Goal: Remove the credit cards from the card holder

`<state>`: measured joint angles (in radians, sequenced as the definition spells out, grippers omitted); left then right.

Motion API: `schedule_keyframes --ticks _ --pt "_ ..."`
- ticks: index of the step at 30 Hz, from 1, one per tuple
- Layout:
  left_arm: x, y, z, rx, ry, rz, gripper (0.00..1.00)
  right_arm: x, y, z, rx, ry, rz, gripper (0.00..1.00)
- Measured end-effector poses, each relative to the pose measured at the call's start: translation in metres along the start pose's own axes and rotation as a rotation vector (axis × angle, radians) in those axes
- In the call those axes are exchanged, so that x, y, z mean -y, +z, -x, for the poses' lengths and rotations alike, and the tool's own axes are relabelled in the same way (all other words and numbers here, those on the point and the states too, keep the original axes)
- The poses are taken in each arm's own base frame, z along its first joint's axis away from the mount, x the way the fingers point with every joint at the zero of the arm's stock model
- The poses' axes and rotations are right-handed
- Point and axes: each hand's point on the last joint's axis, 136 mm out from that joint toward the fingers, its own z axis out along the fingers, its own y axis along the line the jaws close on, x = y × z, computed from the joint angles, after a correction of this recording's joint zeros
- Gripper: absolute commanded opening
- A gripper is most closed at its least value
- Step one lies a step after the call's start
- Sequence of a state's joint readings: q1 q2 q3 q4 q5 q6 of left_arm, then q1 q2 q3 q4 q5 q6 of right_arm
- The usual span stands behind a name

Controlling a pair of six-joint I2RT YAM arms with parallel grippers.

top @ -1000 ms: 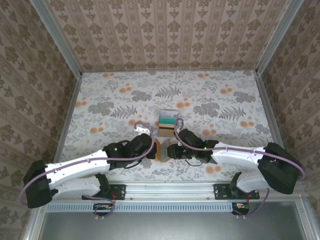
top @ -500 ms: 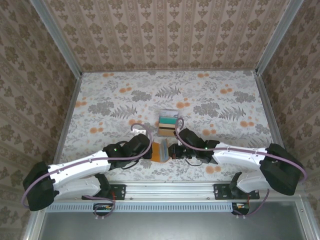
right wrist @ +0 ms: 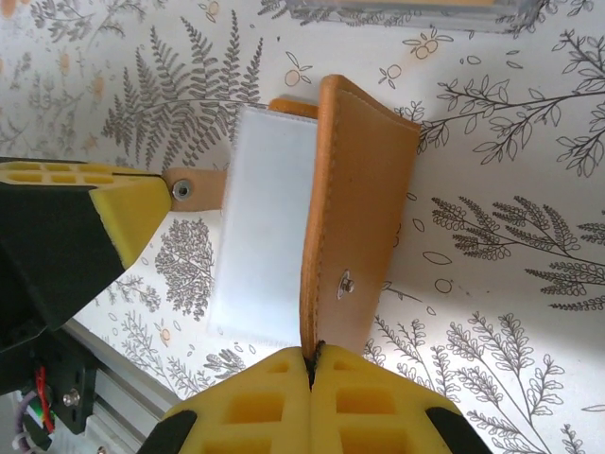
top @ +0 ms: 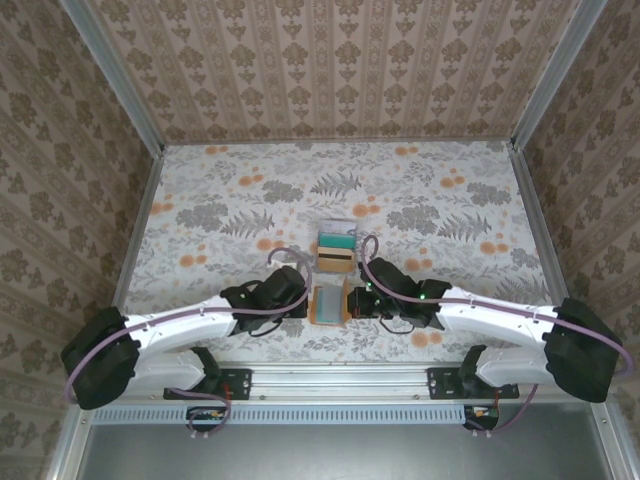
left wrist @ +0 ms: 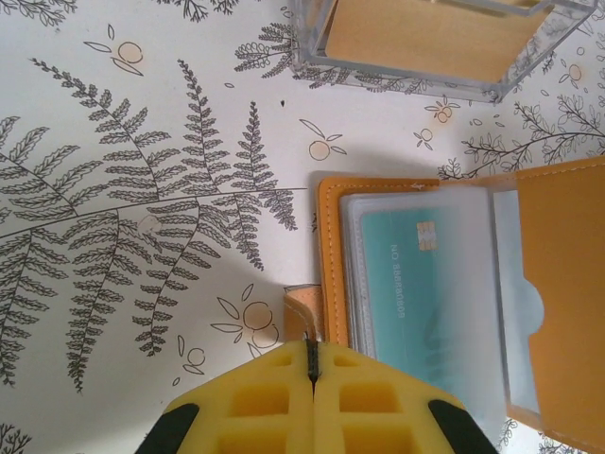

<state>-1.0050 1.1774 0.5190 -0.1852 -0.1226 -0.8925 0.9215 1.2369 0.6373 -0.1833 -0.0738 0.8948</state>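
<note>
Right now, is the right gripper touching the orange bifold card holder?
Touching. Right wrist view: the right gripper is shut on the raised cover edge of the orange bifold card holder.

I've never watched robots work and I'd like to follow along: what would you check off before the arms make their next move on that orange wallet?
1. Wallet opened out: ok, it lies spread between the two arms.
2. Left fingers gripping: ok, shut on the wallet's small tab.
3. Right fingers gripping: ok, shut on the edge of the opposite flap.
4. A card in sight: ok, a teal card shows inside a clear sleeve.
5. Fingers free to pull it out: not ok, both sets are holding the wallet.
6. More cards inside: cannot tell.
</note>
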Motion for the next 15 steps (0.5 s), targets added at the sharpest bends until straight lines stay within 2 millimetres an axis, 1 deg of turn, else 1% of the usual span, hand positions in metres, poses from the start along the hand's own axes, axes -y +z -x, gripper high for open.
schedule_keyframes --ticks 1,3,4,5,7,9,10,15 --pt "0.0 0.0 0.0 0.001 -0.001 -0.001 0.04 -0.002 0.002 0.0 -0.003 0.0 -0.001 0.02" --pt "-0.001 -0.001 0.001 0.005 0.003 -0.002 0.18 -0.007 0.006 0.003 -0.005 -0.002 0.001 0.02" --pt "-0.001 -0.002 0.002 0.008 0.005 -0.003 0.29 -0.009 0.007 0.004 -0.006 -0.003 0.001 0.02" --pt "-0.002 -0.003 0.002 0.012 0.007 -0.005 0.34 -0.011 0.009 0.005 -0.005 -0.004 0.003 0.02" --pt "-0.003 -0.008 0.003 0.022 0.001 -0.009 0.39 -0.011 0.011 0.006 -0.003 -0.004 0.004 0.02" --pt "-0.004 -0.014 0.005 0.036 0.001 -0.019 0.57 -0.011 0.011 0.007 0.0 -0.001 0.0 0.02" --pt "-0.003 -0.018 0.006 0.046 -0.003 -0.028 0.58 -0.01 0.011 0.008 0.004 0.0 -0.003 0.02" --pt "0.001 -0.035 0.014 0.093 -0.023 -0.077 0.58 -0.004 0.011 0.01 0.027 0.007 -0.026 0.04"
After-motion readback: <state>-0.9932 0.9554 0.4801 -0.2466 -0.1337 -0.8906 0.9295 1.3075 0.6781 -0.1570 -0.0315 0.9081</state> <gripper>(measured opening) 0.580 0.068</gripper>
